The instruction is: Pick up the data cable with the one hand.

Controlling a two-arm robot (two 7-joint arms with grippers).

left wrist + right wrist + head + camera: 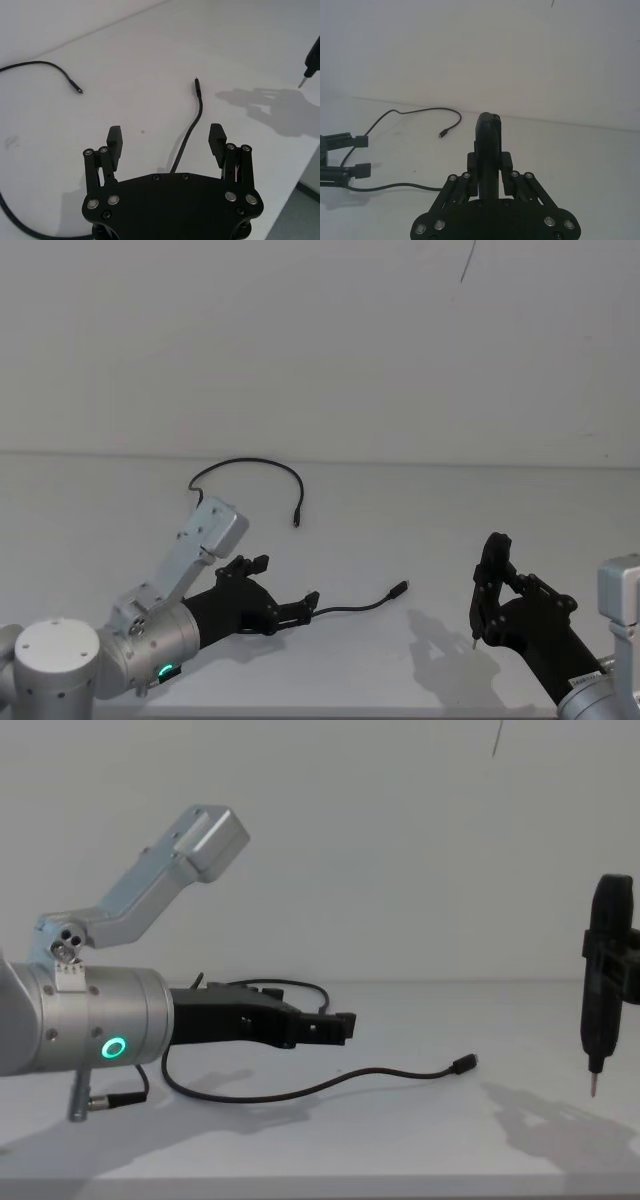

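The data cable point(350, 607) is a thin black cord lying in loose curves on the white table. One plug point(400, 587) points toward the table's middle, and the other end point(297, 521) hangs off an arc farther back. My left gripper point(288, 582) hovers low over the cable with its fingers open. In the left wrist view the cable point(192, 127) runs out between the two fingers point(114, 135) without touching them. From the chest, the left gripper point(335, 1025) sits just above the cable point(330, 1086). My right gripper point(503, 580) stays at the right, shut on a pen-like tool point(488, 135).
The table point(430, 530) is white and backed by a plain white wall. The tool's metal tip point(593, 1087) hangs a little above the table at the right. In the left wrist view the table edge point(307, 167) drops away to the floor.
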